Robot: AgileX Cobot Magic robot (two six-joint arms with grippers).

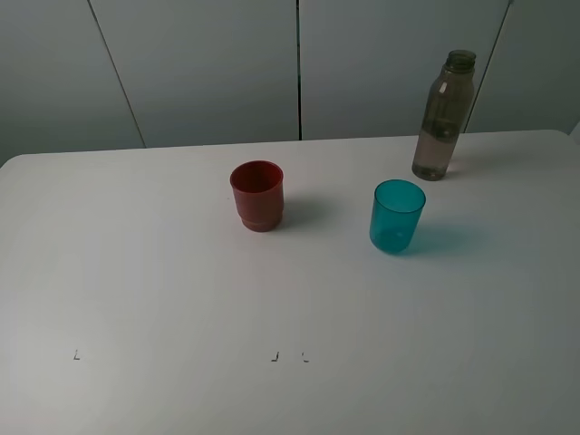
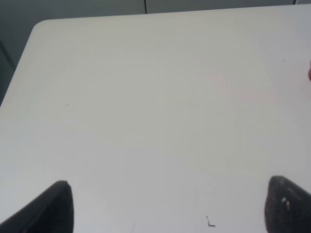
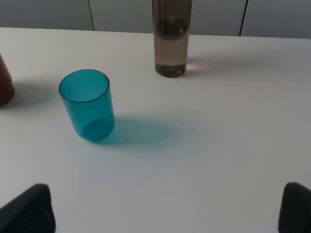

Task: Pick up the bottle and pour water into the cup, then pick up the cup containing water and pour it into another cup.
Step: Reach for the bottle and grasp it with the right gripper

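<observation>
the left gripper, a pair of blunt matte black fingers, stood with its jaws spread wide and held nothing; only the two rounded tips showed to its wrist camera. the right gripper, with the same dark fingers, was likewise spread to full width and empty, its wrist pitched forward and down.

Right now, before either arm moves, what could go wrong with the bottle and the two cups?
1. The bottle is tall, slim and near the table's far edge; an off-centre grasp by the open right gripper could topple it.
2. The teal cup stands just off that gripper's line to the bottle, so the reach might clip it.
3. The teal cup looks empty; a fast pour could tip it or spill.
</observation>
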